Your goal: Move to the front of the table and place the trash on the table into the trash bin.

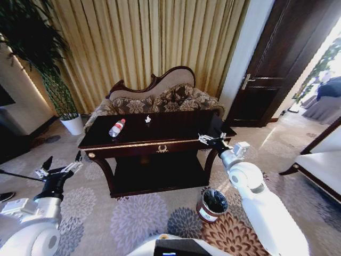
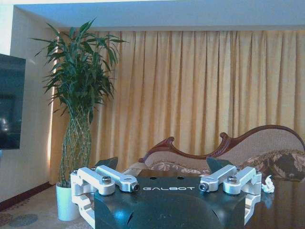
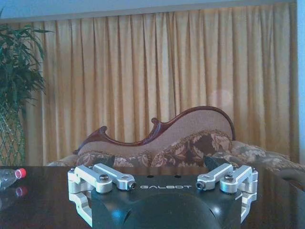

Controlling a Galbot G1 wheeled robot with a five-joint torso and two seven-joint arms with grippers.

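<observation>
The dark glossy table stands in front of me in the head view. A clear bottle with a red label lies on its left part, and a crumpled white scrap sits near the far edge. The round brown trash bin with a black liner stands on the carpet by the table's right front leg. My right gripper hovers open at the table's right front corner, and its wrist view shows the bottle across the tabletop. My left gripper is open above the carpet left of the table. The left wrist view shows the scrap.
A floral sofa stands right behind the table against the gold curtains. A potted plant is at the back left and a dark door at the back right. A white seat borders the right. Patterned carpet lies open around the bin.
</observation>
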